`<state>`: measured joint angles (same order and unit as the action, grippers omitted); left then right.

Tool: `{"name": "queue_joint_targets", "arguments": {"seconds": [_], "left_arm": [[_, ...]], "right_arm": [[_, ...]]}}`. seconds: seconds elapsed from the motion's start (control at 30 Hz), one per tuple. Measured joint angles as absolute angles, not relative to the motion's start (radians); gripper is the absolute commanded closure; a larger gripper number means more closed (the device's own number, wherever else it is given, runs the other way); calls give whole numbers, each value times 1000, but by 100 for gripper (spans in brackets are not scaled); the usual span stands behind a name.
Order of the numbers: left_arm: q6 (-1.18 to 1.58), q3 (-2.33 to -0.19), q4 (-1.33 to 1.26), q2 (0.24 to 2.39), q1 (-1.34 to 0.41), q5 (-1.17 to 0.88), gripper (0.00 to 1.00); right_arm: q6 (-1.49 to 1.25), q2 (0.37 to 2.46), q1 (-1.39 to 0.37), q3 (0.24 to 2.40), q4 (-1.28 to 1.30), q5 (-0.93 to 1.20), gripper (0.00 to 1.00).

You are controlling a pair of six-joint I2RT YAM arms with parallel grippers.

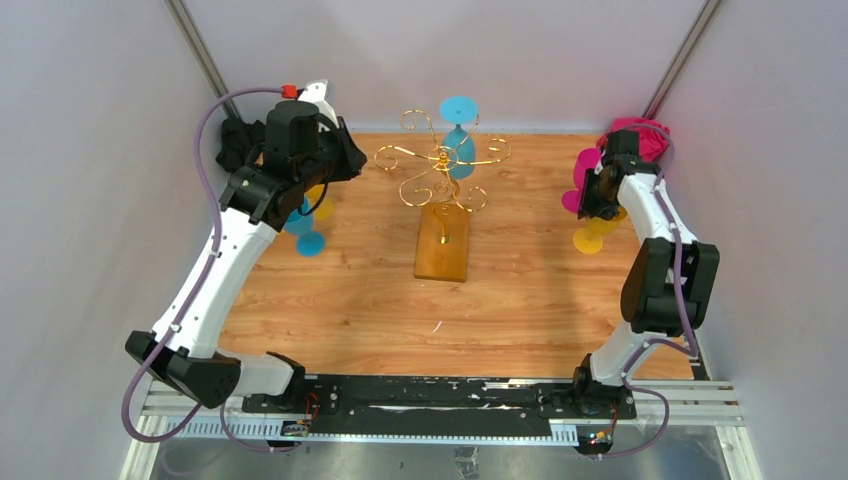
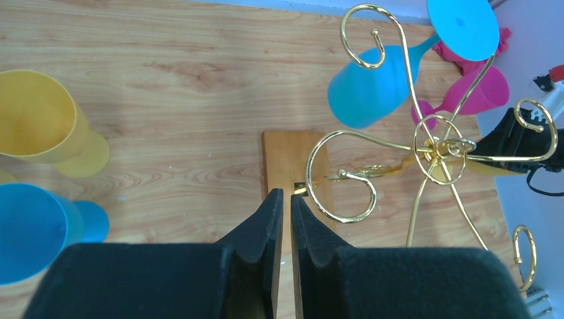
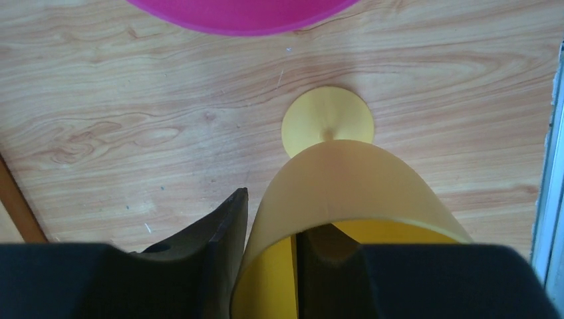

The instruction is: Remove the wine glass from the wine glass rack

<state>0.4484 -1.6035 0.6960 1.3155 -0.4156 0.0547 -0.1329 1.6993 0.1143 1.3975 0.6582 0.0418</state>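
While the blue wine glass (image 1: 461, 152) hangs foot-up on the far side of the wine glass rack (image 1: 441, 178), the rack's gold scrolls curl around it. Left gripper (image 2: 284, 194): nearly closed, empty, facing the rack. Right gripper (image 3: 273, 212): partly open, astride the rim of a yellow glass (image 3: 339, 173), with a pink glass (image 3: 239, 13) just beyond.

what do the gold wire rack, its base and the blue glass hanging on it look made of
Thin gold scroll wire rack: likely metal, polished, bright glints. Rectangular orange-brown base: seemingly wood, faint grain. Blue wine glass on it: probably plastic, opaque, matte.
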Motion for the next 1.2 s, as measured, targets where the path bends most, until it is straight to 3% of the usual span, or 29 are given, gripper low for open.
{"name": "queue_joint_targets", "arguments": {"seconds": [0.17, 0.57, 0.77, 0.97, 1.2], "left_arm": [[449, -1604, 689, 1316, -416, 49, 85], [453, -1604, 682, 1322, -416, 36, 84], [461, -1605, 673, 1343, -416, 19, 84], [475, -1607, 640, 1349, -416, -9, 84], [483, -1637, 619, 1358, -416, -25, 84]], "right_arm": [[-136, 1677, 114, 1398, 678, 53, 60], [-148, 1439, 114, 1510, 796, 62, 62], [-230, 1293, 114, 1542, 699, 266, 64], [-349, 1427, 77, 1711, 537, 525, 66], [-460, 1633, 2, 1824, 409, 681, 74]]}}
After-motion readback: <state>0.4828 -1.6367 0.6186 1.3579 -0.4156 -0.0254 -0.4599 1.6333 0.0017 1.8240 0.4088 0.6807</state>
